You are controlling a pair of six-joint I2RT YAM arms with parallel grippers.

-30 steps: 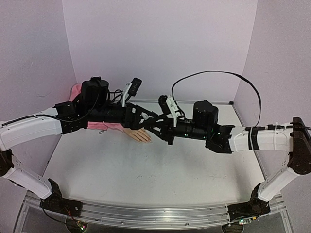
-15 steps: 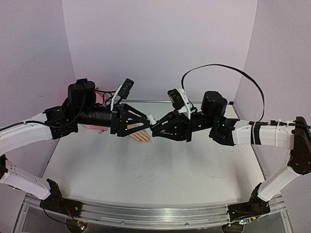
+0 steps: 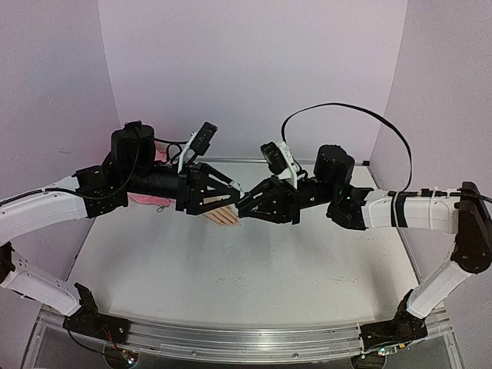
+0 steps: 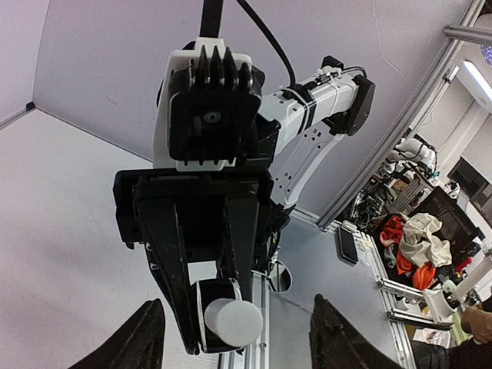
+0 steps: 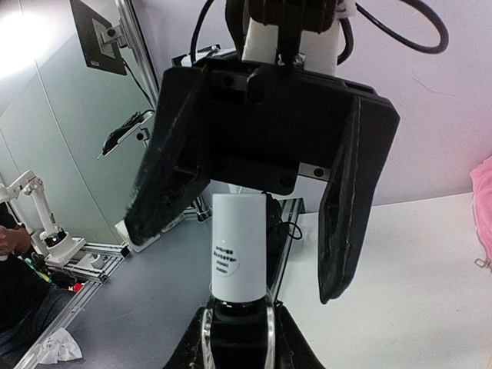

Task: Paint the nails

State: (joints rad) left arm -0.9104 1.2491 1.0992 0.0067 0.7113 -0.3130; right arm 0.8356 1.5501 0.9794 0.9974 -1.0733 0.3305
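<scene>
Worktop [image 3: 231, 284]: matte white, scuffed, lower frame | right hand [image 5: 237, 332]: we see its black fingers pinching a smooth white cylindrical bottle [image 5: 238, 246] with a printed label | left hand [image 3: 235, 195]: wedge-shaped black fingers spread wide, facing it | nails [image 3: 235, 221]: mid-frame, on the beige plastic mannequin hand [image 3: 221, 216], too small for us to judge.

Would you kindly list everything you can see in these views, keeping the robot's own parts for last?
mannequin hand: one, beige, lying on the table, partly hidden by the grippers; nails too small to make out
sleeve: one, pink, behind the left arm
bottle: one, white labelled cylinder above a dark part, between both grippers
table: one, white
cable: one, black, looping over the right arm
left gripper: open, fingers either side of the bottle
right gripper: shut on the bottle
</scene>
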